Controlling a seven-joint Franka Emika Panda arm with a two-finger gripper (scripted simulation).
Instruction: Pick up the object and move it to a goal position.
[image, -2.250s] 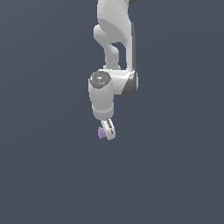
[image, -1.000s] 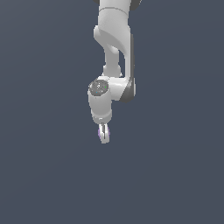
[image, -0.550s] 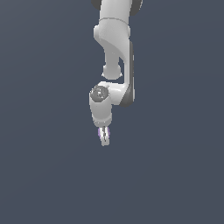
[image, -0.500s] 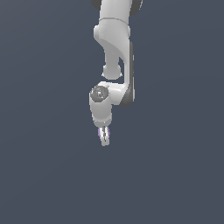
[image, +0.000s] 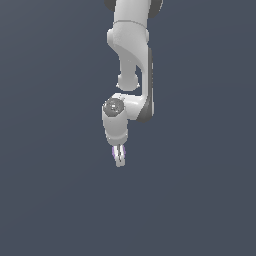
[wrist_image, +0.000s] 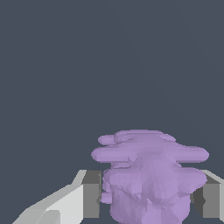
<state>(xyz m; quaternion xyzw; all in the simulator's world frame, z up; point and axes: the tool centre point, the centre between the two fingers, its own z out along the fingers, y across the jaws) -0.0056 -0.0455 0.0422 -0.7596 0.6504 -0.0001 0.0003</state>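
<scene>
The white arm hangs down in the middle of the exterior view, ending in my gripper (image: 119, 158). The object (image: 123, 151) is a pale purple lumpy blob, mostly hidden there; only purple slivers show on either side of the fingers. In the wrist view the object (wrist_image: 148, 175) fills the space between the two white fingers (wrist_image: 89, 194), which press on its two sides. My gripper (wrist_image: 148, 199) is shut on it. Plain dark grey ground lies behind it, and the blob touches nothing else that I can see.
The arm has moved slightly lower and its wrist has turned, so the fingers are seen edge-on and the purple blob is mostly hidden. The grip stays closed.
</scene>
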